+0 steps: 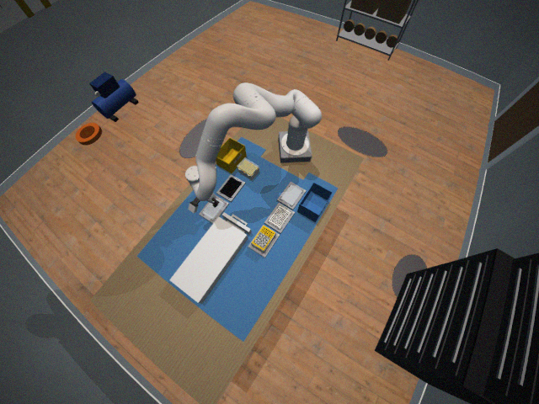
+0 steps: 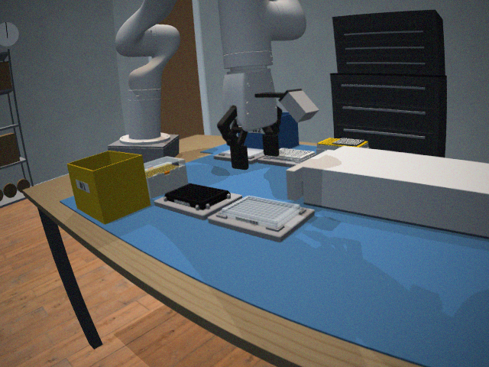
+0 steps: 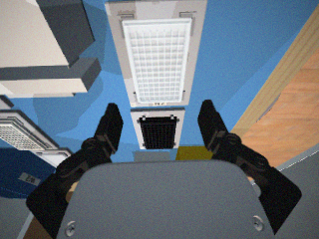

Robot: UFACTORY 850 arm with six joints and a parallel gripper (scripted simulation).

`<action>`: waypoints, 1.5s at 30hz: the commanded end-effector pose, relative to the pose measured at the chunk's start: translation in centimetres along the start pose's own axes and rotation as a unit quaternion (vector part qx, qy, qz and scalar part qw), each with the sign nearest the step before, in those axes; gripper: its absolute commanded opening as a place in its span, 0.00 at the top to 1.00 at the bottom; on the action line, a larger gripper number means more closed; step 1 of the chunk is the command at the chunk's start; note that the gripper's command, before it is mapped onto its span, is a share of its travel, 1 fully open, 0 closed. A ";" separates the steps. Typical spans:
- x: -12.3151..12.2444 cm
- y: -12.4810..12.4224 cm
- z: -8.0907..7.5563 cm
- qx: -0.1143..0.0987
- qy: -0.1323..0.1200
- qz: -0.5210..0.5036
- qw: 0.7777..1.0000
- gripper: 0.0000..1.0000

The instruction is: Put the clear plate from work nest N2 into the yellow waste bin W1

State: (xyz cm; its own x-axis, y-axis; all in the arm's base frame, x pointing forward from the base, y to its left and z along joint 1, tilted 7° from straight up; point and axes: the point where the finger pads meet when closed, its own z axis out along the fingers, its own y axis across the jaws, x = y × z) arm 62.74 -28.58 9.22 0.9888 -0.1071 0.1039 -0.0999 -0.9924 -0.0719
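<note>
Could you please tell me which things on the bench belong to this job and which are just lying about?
Belong to the job:
clear plate
its nest
yellow bin W1
the tool, open and empty

Just lying about:
black plate
tip box
cooler
blue bin

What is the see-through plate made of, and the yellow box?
The clear plate looks like glossy transparent plastic: its grid of little wells shows through pale and shiny. The yellow bin looks like matte plastic or painted sheet, with flat, even color and thin straight walls; which one is hard to tell.
</note>
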 end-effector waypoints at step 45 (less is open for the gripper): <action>0.1 0.0 6.9 0.000 0.001 0.000 1.000 0.00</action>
State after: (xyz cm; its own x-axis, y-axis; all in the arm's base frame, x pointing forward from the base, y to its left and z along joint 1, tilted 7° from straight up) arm 63.46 -28.19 2.76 0.9888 -0.1071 0.1039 -0.0999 -0.9924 -0.0719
